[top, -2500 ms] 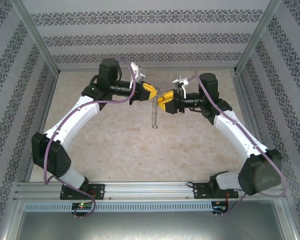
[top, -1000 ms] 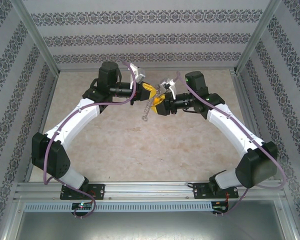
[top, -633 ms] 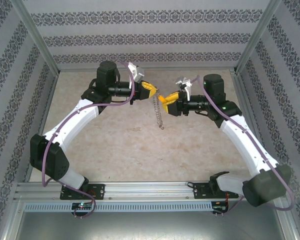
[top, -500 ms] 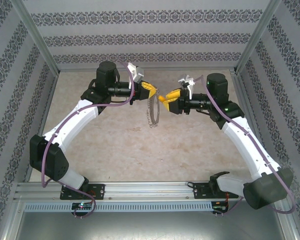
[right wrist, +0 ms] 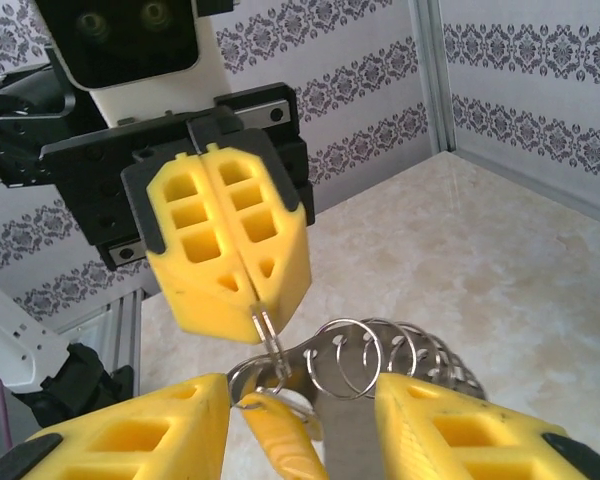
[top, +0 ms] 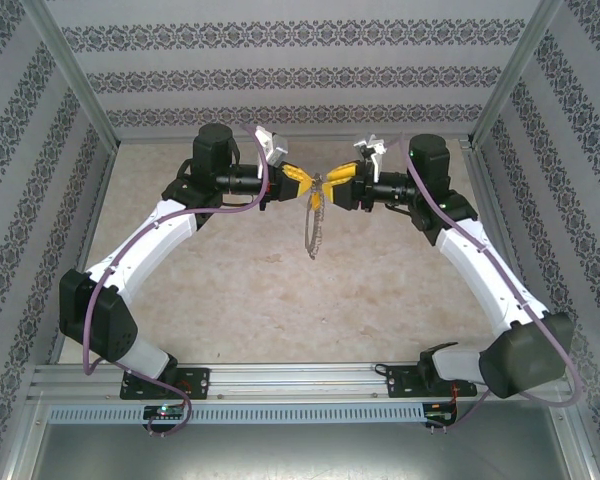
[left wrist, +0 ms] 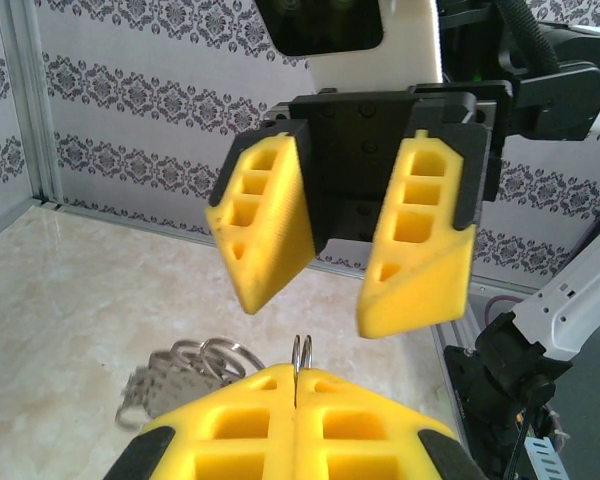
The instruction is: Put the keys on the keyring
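My left gripper (top: 303, 182) is shut on a thin double-wire loop of the keyring (left wrist: 301, 352), held up in mid-air. Below that loop hangs the keyring's bunch (top: 313, 225): a silvery strip threaded with several rings (right wrist: 380, 350). In the left wrist view the bunch (left wrist: 175, 365) lies blurred to the left, under my left gripper (left wrist: 298, 375). The yellow-headed key (right wrist: 280, 440) hangs from a small ring right by the pinched loop (right wrist: 270, 330). My right gripper (top: 330, 181) faces the left one tip to tip. It stands open (right wrist: 302, 390), its fingers either side of the key and strip.
The beige marble-look table (top: 280, 300) lies well below the hanging bunch. Patterned walls (top: 300, 80) and aluminium frame posts (top: 75, 90) enclose the space on three sides. Both arm bases sit on the rail (top: 300, 380) at the near edge.
My right gripper has risen and moved in toward the left one, ending tip to tip with it. The hanging bunch swung about. The left gripper stayed shut on the loop.
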Controlling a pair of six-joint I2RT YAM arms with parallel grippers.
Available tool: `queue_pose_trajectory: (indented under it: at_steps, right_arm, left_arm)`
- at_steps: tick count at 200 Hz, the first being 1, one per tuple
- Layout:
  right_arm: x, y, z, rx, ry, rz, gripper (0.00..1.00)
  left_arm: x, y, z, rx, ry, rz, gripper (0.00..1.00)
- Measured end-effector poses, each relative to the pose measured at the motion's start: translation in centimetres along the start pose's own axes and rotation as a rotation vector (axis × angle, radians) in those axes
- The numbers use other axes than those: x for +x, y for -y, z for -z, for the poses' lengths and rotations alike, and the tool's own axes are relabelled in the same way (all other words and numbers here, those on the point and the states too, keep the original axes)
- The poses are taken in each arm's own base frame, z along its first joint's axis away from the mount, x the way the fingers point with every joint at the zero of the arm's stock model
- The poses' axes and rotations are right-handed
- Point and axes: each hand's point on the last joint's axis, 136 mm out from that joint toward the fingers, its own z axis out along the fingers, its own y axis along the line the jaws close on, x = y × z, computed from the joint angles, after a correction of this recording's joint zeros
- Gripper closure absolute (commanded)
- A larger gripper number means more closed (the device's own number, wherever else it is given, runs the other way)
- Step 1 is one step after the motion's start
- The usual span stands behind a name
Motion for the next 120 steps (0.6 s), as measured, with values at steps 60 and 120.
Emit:
queue_pose_trajectory:
  at_steps: [60, 120]
  right_arm:
    - [-0.8, -0.1, -0.5, -0.046, 0.03, -0.005, 0.6]
    - [-1.0, 0.3, -1.0, -0.07, 0.033, -0.018, 0.63]
  left_arm:
    - [-0.3, 0.0, 0.0, 0.0, 0.01, -0.006, 1.0]
    - [-0.5, 0.0, 0.0, 0.0, 0.017, -0.012, 1.0]
